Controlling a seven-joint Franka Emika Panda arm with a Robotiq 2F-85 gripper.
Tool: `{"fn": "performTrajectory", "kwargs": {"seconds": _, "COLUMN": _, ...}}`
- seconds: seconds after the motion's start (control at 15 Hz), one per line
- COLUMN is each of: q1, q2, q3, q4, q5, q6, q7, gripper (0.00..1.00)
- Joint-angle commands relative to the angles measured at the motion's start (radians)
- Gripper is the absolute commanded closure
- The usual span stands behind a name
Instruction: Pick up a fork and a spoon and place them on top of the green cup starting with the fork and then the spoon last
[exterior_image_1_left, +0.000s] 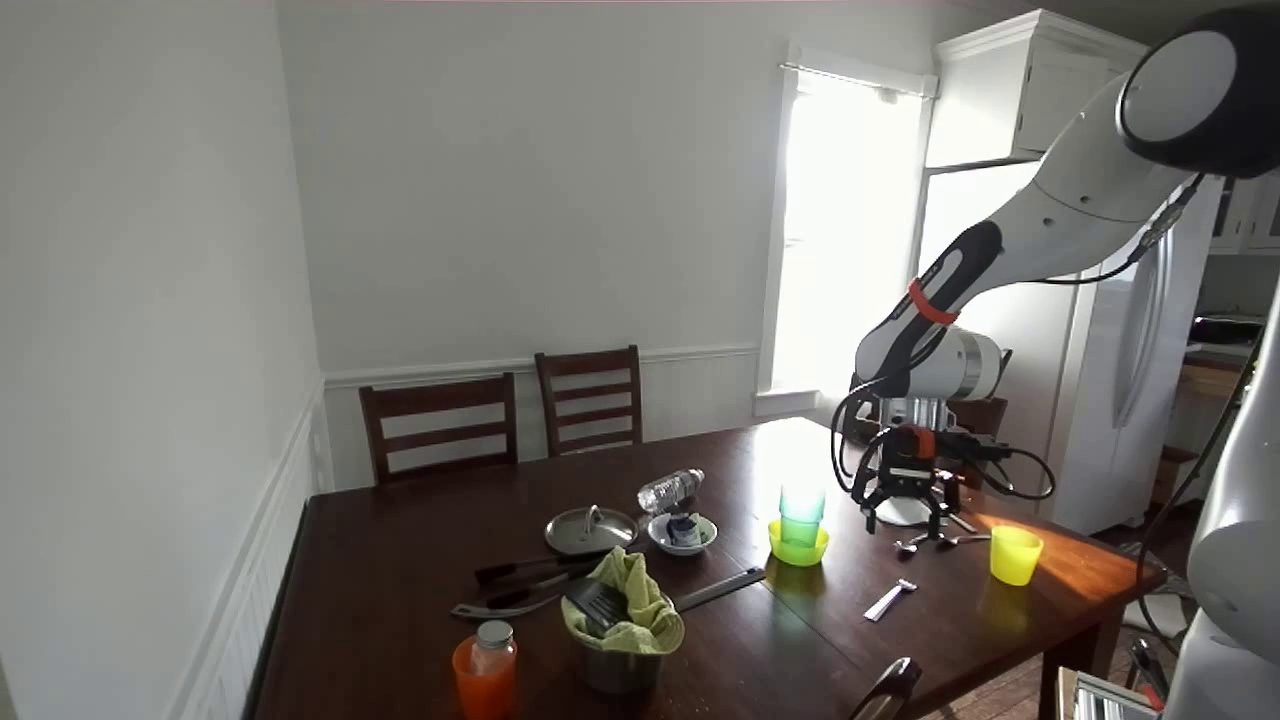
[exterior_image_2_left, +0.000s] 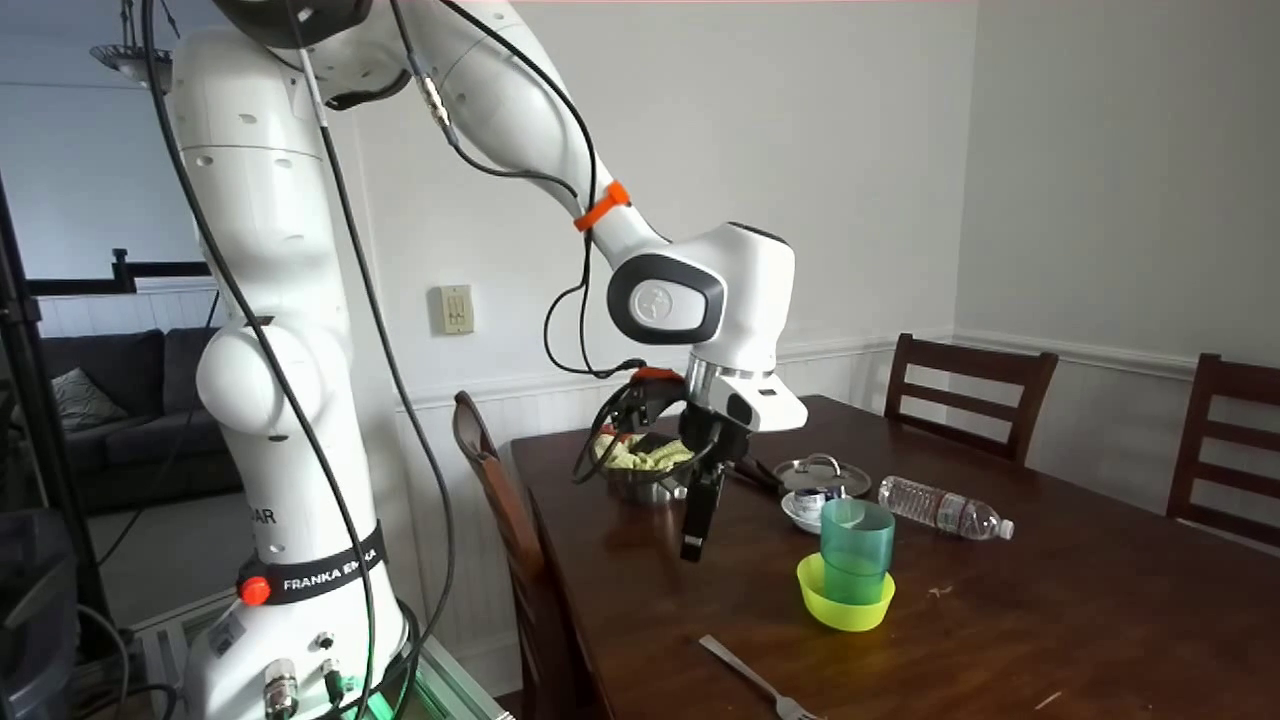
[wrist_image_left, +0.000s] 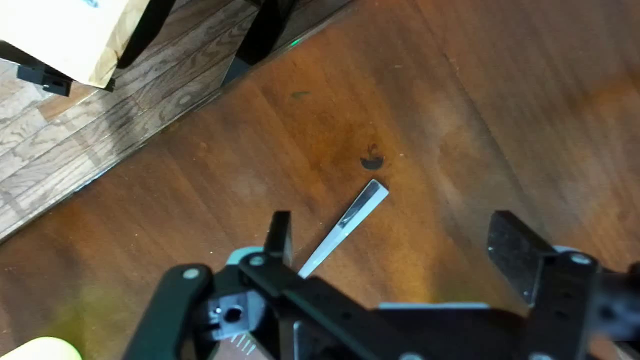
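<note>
Pincer (wrist_image_left: 392, 240) is held pointing down, well above surface (exterior_image_1_left: 760, 650), fingers (wrist_image_left: 279, 235) spread wide apart, nothing clamped btw them; gap prob. kept wide so fork (wrist_image_left: 345, 227) can be straddled. Fork seen lying flat on surface below; handle shown in wrist view, tine end (exterior_image_1_left: 906, 584) masked there by pincer but visible in an exterior view. Fork is set aslant to the gap, so a wrist turn is prob. needed if handle is to be taken squarely; low reach also called for, thin metal being hard to pinch off flat wood. Green cup (exterior_image_2_left: 857, 545) (teal one, taken to be the task's) is stood upright, mouth up, in lime bowl (exterior_image_2_left: 845, 615); perhaps nested to be kept steadier when fork is laid on it. Across rim or down inside: not settled by task wording. Spoons (exterior_image_1_left: 907, 547), a pair by the look, are seen past pincer tips in an exterior view, partly masked; order being fork 1st, prob. not to be touched yet. Yellow cup (exterior_image_1_left: 1016, 556) is placed nr spoons, apart from green cup. Neither fork nor spoon yet placed; fork pickup judged next. Risk: cup could be tipped by a handle left overhanging.
</note>
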Motion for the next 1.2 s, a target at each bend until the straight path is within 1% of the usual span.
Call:
{"fn": "performTrajectory", "kwargs": {"seconds": 0.0, "q1": -0.023, "q2": 0.076, "q3": -0.015, "q4": 0.005, "q5": 0.049, "q6": 0.078, "q7": 0.04, "gripper": 0.0}}
{"fn": "performTrajectory", "kwargs": {"seconds": 0.33, "q1": -0.057, "q2": 0.181, "q3": -0.027, "q4": 0.024, "q5": 0.184, "q6": 0.134, "q7": 0.031, "gripper": 0.0}}
{"fn": "performTrajectory", "kwargs": {"seconds": 0.53, "q1": -0.082, "q2": 0.241, "q3": -0.014, "q4": 0.048, "q5": 0.278, "q6": 0.153, "q7": 0.009, "gripper": 0.0}}
{"fn": "performTrajectory", "kwargs": {"seconds": 0.6, "q1": -0.091, "q2": 0.257, "q3": -0.005, "q4": 0.051, "q5": 0.327, "q6": 0.19, "q7": -0.009, "gripper": 0.0}}
{"fn": "performTrajectory", "kwargs": {"seconds": 0.67, "q1": -0.097, "q2": 0.276, "q3": -0.001, "q4": 0.059, "q5": 0.352, "q6": 0.213, "q7": -0.012, "gripper": 0.0}}
{"fn": "performTrajectory", "kwargs": {"seconds": 0.73, "q1": -0.107, "q2": 0.3, "q3": 0.005, "q4": 0.076, "q5": 0.379, "q6": 0.209, "q7": -0.015, "gripper": 0.0}}
{"fn": "performTrajectory", "kwargs": {"seconds": 1.0, "q1": -0.136, "q2": 0.371, "q3": 0.026, "q4": 0.122, "q5": 0.432, "q6": 0.207, "q7": -0.029, "gripper": 0.0}}
{"fn": "performTrajectory", "kwargs": {"seconds": 1.13, "q1": -0.144, "q2": 0.405, "q3": 0.038, "q4": 0.141, "q5": 0.449, "q6": 0.228, "q7": -0.023, "gripper": 0.0}}
